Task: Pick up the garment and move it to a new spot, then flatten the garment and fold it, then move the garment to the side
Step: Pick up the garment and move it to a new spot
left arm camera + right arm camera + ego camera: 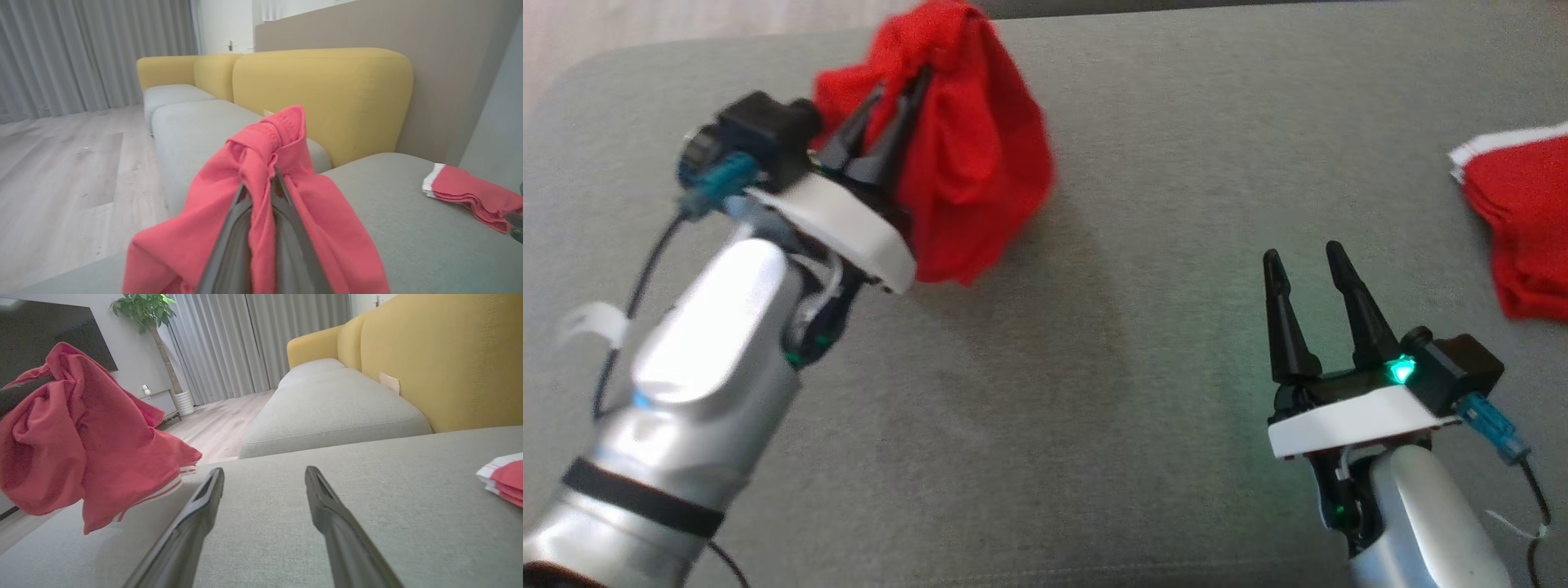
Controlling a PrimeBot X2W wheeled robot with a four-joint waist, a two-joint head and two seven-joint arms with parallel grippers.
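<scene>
grey cushion [1143, 343] takes most of the head view; left wrist view adds the yellow sofa back [327, 94] behind it, plus wood floor [61, 163] and curtains [81, 53]; right wrist view adds a dark screen [45, 335] and a potted plant [151, 310]; red garment [972, 163] hangs bunched over the cushion's far left part, raised, cannot tell if its lowest fold touches; folded red pile [1523, 220] with white edging lies on the cushion at far right, well apart from the garment; left pincer [901, 82] narrow, clamped on the garment; left wrist view shows cloth squeezed between the fingers [224, 247], hem poking up past the tips; right pincer [1304, 251] wide, nothing in it, over the cushion at near right; white stripes [163, 490] on the garment's lower edge show in the right wrist view
</scene>
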